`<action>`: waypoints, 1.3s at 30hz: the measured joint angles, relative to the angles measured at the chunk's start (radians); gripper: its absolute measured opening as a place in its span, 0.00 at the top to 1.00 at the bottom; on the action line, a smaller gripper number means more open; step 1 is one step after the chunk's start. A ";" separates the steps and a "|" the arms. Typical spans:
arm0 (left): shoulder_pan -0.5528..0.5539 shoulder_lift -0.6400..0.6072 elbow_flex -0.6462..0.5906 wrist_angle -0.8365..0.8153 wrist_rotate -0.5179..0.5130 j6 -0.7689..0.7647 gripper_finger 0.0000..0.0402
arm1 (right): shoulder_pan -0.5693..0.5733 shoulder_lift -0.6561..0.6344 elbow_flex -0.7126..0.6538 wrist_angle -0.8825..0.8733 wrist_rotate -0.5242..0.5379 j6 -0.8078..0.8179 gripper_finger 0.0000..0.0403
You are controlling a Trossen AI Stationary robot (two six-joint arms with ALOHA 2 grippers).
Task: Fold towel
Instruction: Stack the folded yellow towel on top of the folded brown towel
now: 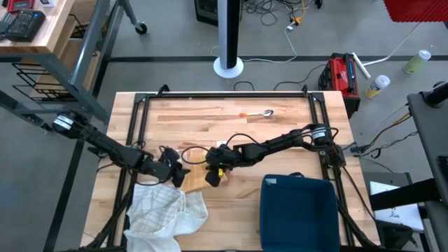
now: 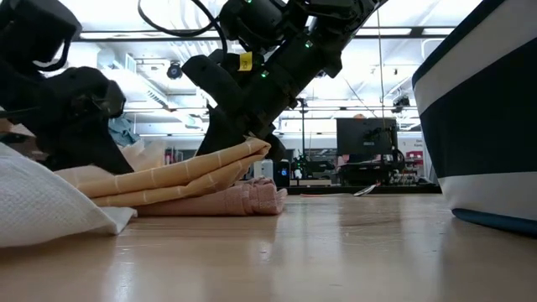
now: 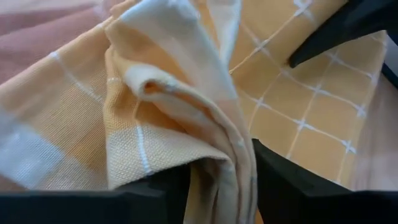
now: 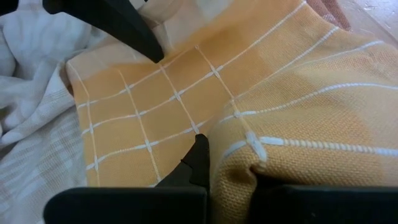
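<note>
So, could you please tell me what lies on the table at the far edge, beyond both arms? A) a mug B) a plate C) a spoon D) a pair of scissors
C: the high view shows a spoon on the bare wooden table there.

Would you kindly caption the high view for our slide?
Both grippers, left and right, pinch the orange checked towel mid-fold, beside a crumpled white towel.

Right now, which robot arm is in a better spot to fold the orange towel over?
Probably the right. The right gripper is shut on the orange towel at its edge, lifting it off the table. The left gripper has bunched cloth between its fingers, beside the white towel.
</note>
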 joint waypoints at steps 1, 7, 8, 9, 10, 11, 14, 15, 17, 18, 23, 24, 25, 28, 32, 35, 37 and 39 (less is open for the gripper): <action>0.000 0.000 0.004 0.001 0.000 0.022 0.65 | 0.000 0.000 0.000 0.000 0.001 0.000 0.99; -0.001 0.003 0.050 0.014 -0.007 0.177 0.69 | 0.000 0.000 0.000 0.000 0.002 0.000 0.99; -0.001 0.007 0.051 0.012 -0.007 0.183 0.69 | 0.000 0.000 0.000 0.000 0.002 0.000 0.99; -0.001 0.010 0.051 0.009 -0.008 0.184 0.69 | 0.000 0.000 0.000 0.000 0.002 0.000 0.99; -0.001 0.015 0.051 0.008 -0.008 0.184 0.70 | 0.000 0.000 0.000 0.000 0.002 0.000 0.99; -0.001 0.019 0.051 0.009 -0.008 0.183 0.70 | 0.000 0.000 0.000 0.000 0.002 0.000 0.99; -0.001 0.022 0.051 0.008 -0.008 0.182 0.70 | 0.000 0.000 0.000 0.000 0.002 0.000 0.99; -0.001 0.021 0.051 0.008 -0.008 0.182 0.69 | 0.000 0.000 0.000 0.000 0.002 0.000 0.99; -0.001 0.020 0.051 0.009 -0.009 0.182 0.69 | 0.000 0.000 0.000 0.000 0.002 0.000 0.99; -0.001 0.019 0.051 0.009 -0.009 0.182 0.69 | 0.000 0.000 0.000 0.000 0.002 0.000 0.99; -0.001 0.008 0.052 -0.104 -0.061 0.068 0.70 | 0.000 0.000 0.000 0.000 0.002 0.000 0.99; 0.000 -0.001 0.052 -0.149 -0.080 0.019 0.70 | 0.000 0.000 0.000 0.000 0.002 0.000 0.99; 0.000 -0.013 0.052 -0.192 -0.097 -0.024 0.70 | 0.000 0.000 0.000 0.000 0.002 0.000 0.99; 0.000 -0.044 0.052 -0.258 -0.142 -0.089 0.67 | 0.000 0.000 0.000 0.000 0.002 0.000 0.99; 0.000 -0.056 0.052 -0.264 -0.165 -0.089 0.59 | 0.000 0.000 0.000 0.000 0.002 -0.001 0.99; 0.000 -0.056 0.052 -0.307 -0.167 -0.129 0.52 | 0.000 0.000 0.000 0.000 0.002 0.000 0.99; 0.000 -0.056 0.052 -0.338 -0.169 -0.163 0.47 | 0.000 0.000 0.000 0.000 0.002 0.000 0.99; 0.000 -0.056 0.052 -0.355 -0.170 -0.185 0.43 | 0.000 0.000 0.000 0.000 0.002 -0.001 0.99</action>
